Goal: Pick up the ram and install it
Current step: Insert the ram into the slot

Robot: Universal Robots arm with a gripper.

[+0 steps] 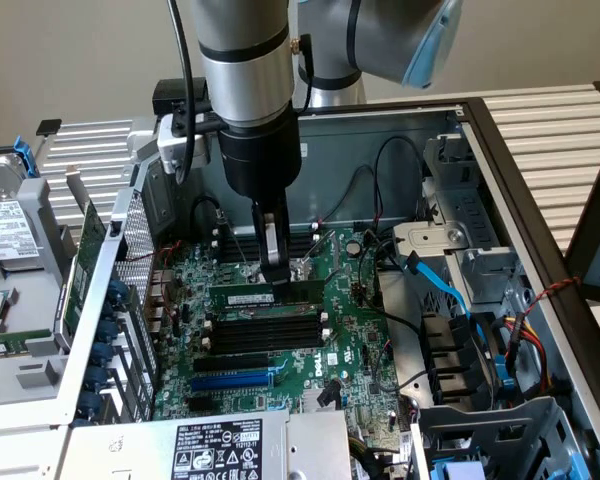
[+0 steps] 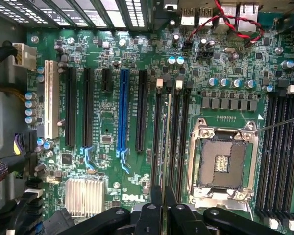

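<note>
Down inside the open computer case (image 1: 502,150) we find the claw (image 1: 273,272) lowered over the green motherboard (image 1: 350,330), and it is clenched on the ram (image 1: 238,297). We see the thin green stick standing on its long edge, pinched near its middle between the two dark fingers. It runs parallel to the bank of black memory slots (image 1: 265,330) and sits at that bank's far side, away from the blue expansion slot (image 1: 232,381). Whether its lower edge is pressed home in a slot, or only resting above one, we cannot tell.

From the wrist we look straight along the claw (image 2: 163,210). The ram (image 2: 167,137) shows edge-on as a fine pale line running out from between the fingertips, laid along the memory slots (image 2: 157,137) with their white end clips. Just beside those slots we spot the open metal processor socket (image 2: 224,161). On the other side of the motherboard (image 2: 108,122) lie the blue expansion slot (image 2: 122,112) and a white one (image 2: 51,98).
</note>
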